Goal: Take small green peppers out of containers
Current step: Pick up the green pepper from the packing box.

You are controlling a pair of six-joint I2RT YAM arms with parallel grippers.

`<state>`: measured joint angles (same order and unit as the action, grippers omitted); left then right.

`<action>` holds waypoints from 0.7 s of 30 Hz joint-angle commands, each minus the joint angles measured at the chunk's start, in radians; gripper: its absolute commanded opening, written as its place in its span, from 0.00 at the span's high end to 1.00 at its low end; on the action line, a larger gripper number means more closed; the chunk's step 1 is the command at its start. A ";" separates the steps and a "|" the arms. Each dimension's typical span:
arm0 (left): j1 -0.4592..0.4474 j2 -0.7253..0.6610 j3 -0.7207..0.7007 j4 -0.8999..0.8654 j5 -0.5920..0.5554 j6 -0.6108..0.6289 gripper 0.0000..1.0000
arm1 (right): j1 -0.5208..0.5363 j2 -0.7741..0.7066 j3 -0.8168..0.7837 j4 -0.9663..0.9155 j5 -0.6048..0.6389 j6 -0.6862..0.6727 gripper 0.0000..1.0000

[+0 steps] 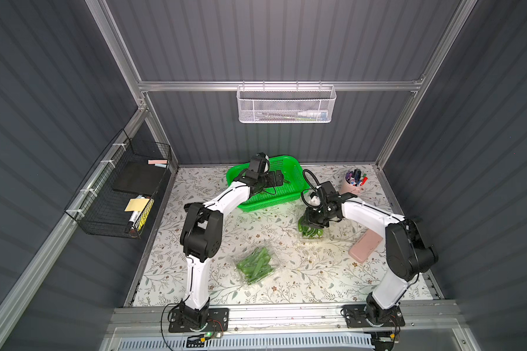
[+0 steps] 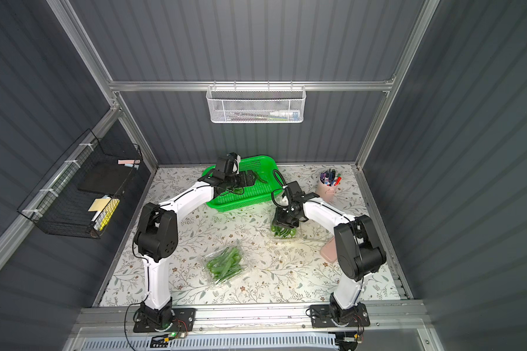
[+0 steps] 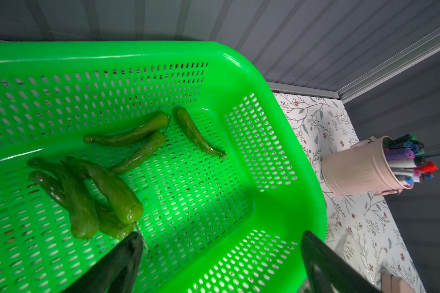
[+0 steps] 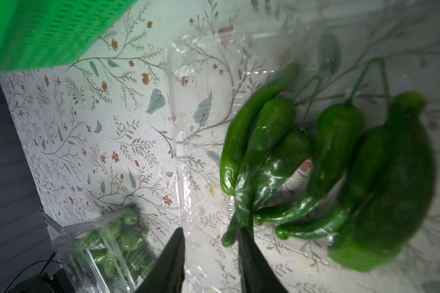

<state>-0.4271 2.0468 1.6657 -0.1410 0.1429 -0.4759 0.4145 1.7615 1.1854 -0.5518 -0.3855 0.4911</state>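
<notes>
Status: partly done, judged to be under halfway.

- Green basket [image 1: 291, 199] is at the back of the tabletop [image 1: 317, 282]. Several small green peppers [image 3: 107, 187] are seen lying on its floor in the left wrist view: a loose cluster plus three singles.
- Left end effector [image 3: 221, 253] is held above the basket interior with its fingers spread wide. Nothing is seen between them, so it is read as empty.
- Open container [image 1: 332, 238] sits on the right side of the tabletop, lid folded flat. A bunch of peppers [image 4: 277, 152] is left in it, roughly six or more, stems pointing away from the wrist camera.
- Right end effector [image 4: 211, 236] is lowered over that bunch. A narrow gap is seen between its fingers [image 4: 249, 253]. One pepper runs right alongside a fingertip. Whether it is pinched or only touched cannot be told from either the wrist view or the top views.
- Second container [image 1: 257, 266] sits front-centre, well apart from both arms. Its lid is shut and it looks full, so it is taken as untouched.

Remaining, as judged: the open container is to be emptied, then the shut one is to be opened and emptied. The lid is thin clear plastic, so the shut box is expected to slide or flex when it is pried.
</notes>
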 commanded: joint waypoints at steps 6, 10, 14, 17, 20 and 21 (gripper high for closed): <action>-0.015 -0.102 -0.122 0.077 -0.019 -0.060 0.01 | 0.024 0.059 0.020 -0.066 0.060 -0.032 0.64; -0.016 -0.122 -0.147 0.086 -0.021 -0.066 0.01 | 0.032 0.087 0.017 -0.065 0.060 -0.032 0.66; -0.016 -0.129 -0.156 0.088 -0.022 -0.065 0.01 | 0.035 0.100 0.003 -0.044 0.060 -0.018 0.68; -0.016 -0.129 -0.156 0.089 -0.022 -0.063 0.01 | 0.035 0.106 -0.007 -0.026 0.056 -0.010 0.72; -0.016 -0.129 -0.156 0.090 -0.017 -0.063 0.01 | 0.034 0.105 -0.008 -0.028 0.058 -0.009 0.80; -0.016 -0.127 -0.156 0.089 -0.016 -0.064 0.01 | 0.035 0.098 -0.009 -0.029 0.060 -0.009 0.83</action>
<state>-0.4377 1.9602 1.5227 -0.0620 0.1310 -0.5285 0.4435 1.8580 1.1839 -0.5781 -0.3351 0.4866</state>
